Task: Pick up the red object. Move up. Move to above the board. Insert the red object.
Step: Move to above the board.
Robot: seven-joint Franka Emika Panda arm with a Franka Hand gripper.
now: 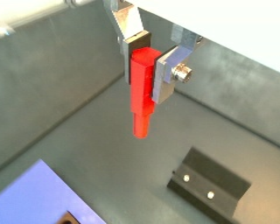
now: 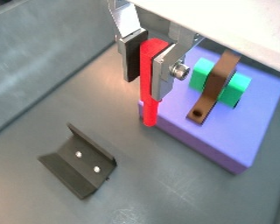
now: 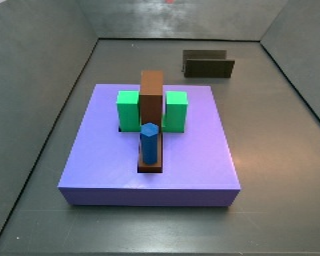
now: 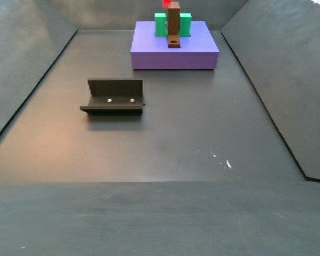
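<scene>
Both wrist views show the red object (image 1: 143, 87) clamped upright in the claw (image 1: 147, 59), raised off the grey floor (image 2: 166, 188). Beyond it, the board (image 2: 213, 87) crosses green blocks (image 2: 219, 83) on the purple slab (image 2: 241, 131); the fixture (image 2: 78, 162) stands well apart.

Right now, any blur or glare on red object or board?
Both wrist views: jaws hold the red object above the floor, sharp; in a side view the board is evenly lit; in a side view the board is tiny, holes unreadable.
</scene>
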